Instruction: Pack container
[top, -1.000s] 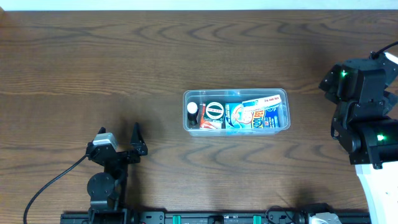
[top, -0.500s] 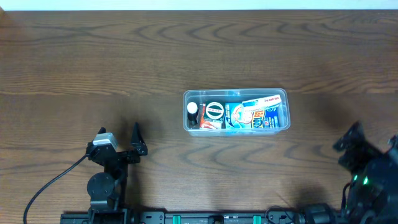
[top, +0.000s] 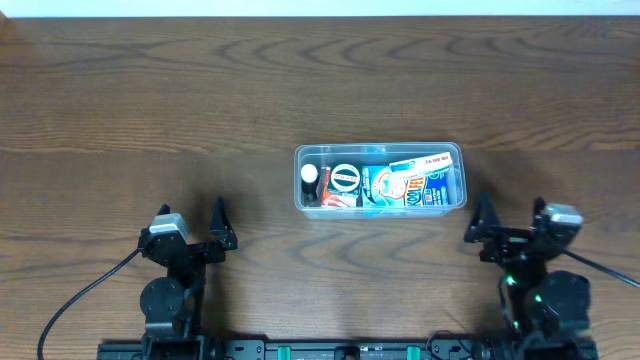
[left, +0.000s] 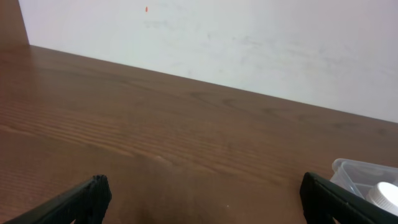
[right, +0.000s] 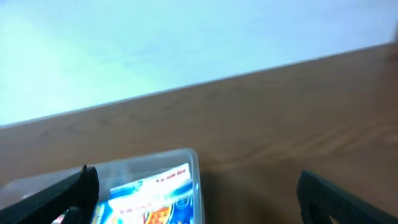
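The clear container (top: 458, 152) sits at the table's centre, holding several packets, a round tin and a small white-capped bottle. Its corner shows in the left wrist view (left: 348, 168) and its right end in the right wrist view (right: 194, 163). My left gripper (top: 192, 222) is open and empty, low at the front left, well apart from the container. My right gripper (top: 508, 218) is open and empty at the front right, just below the container's right end. In the wrist views both left fingers (left: 199, 198) and right fingers (right: 198, 190) are spread wide with nothing between them.
The brown wooden table (top: 150, 100) runs to a white wall at the back. The arm bases and a black cable (top: 75, 300) lie along the front edge.
My right arm has swung down from the far right edge to the front right and is still moving near the container's right end. The left arm and container have not moved.
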